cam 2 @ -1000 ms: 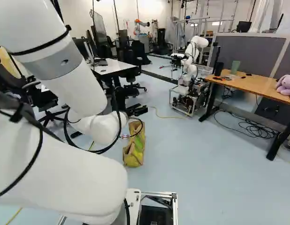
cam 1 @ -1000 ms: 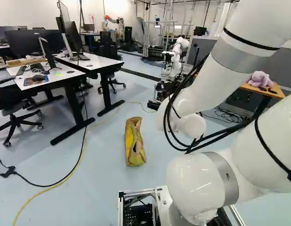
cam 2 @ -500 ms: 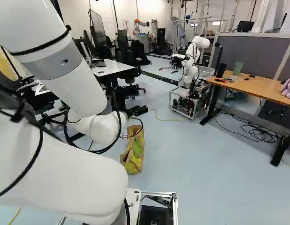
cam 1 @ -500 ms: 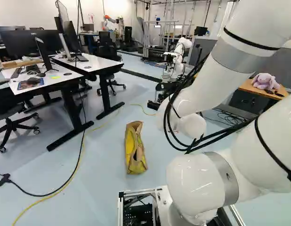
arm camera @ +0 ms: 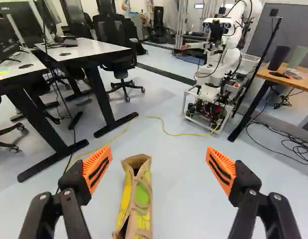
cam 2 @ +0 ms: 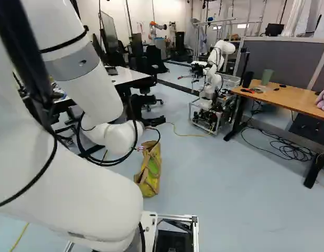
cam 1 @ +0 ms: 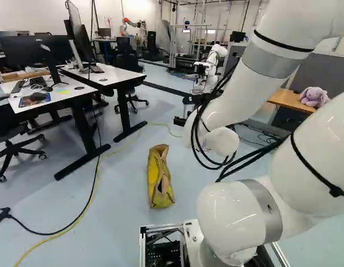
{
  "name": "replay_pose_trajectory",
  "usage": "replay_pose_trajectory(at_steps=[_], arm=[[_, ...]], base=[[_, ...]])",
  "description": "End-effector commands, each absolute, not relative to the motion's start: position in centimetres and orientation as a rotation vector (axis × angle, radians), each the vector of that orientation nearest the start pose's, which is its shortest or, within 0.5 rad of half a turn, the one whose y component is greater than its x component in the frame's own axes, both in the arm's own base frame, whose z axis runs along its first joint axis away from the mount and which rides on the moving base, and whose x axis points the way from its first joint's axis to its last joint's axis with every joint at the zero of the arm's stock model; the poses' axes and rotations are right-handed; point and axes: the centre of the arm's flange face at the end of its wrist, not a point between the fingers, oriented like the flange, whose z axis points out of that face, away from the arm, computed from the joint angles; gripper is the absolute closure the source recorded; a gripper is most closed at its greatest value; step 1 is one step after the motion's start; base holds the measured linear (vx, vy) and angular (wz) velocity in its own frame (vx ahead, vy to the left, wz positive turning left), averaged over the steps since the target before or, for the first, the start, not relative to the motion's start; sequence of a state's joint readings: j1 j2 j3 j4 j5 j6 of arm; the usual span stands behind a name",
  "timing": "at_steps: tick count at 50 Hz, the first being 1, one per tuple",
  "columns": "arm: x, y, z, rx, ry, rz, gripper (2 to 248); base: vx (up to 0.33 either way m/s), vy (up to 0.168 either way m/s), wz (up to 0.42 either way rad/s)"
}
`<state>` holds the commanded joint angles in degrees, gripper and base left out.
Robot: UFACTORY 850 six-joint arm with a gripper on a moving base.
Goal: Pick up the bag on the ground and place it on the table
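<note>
My white arm (cam 1: 264,78) is folded at the joints, its upper link slanting down and forward to a low wrist. From there my pincer (cam 2: 154,122) points ahead over the floor (cam 2: 219,210), released, its orange pads (arm camera: 97,169) spread well apart. The bag (arm camera: 144,191) sits on the floor ahead, nearer one finger's side than the other.

The wrist view crops the near end of the bag (arm camera: 144,196); what lies in its dark mouth can't be told. The right base view clips the plush toy (cam 2: 323,98) at the wooden table's (cam 2: 288,99) back edge — and, by the white desk's (cam 1: 65,94) near edge, the sheet's (cam 1: 34,99) picture is too small to make out.
</note>
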<state>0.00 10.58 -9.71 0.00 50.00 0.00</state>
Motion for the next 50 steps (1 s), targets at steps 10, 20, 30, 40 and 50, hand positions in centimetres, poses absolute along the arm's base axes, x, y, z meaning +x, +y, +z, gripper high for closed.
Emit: replay_pose_trajectory(at_steps=[10,20,30,40,50], arm=[[32.2,0.1,37.1,-2.575,-0.004,-1.796,3],[34.2,0.4,37.1,-2.583,-0.013,-1.777,3],[36.3,0.8,37.0,-2.595,-0.028,-1.75,3],[38.4,1.3,36.3,-2.619,-0.044,-1.701,3],[40.6,1.8,35.0,-2.651,-0.058,-1.641,3]], base=[[0.0,0.0,0.0],[0.0,0.0,0.0],[0.0,0.0,0.0],[0.0,0.0,0.0],[0.0,0.0,0.0]])
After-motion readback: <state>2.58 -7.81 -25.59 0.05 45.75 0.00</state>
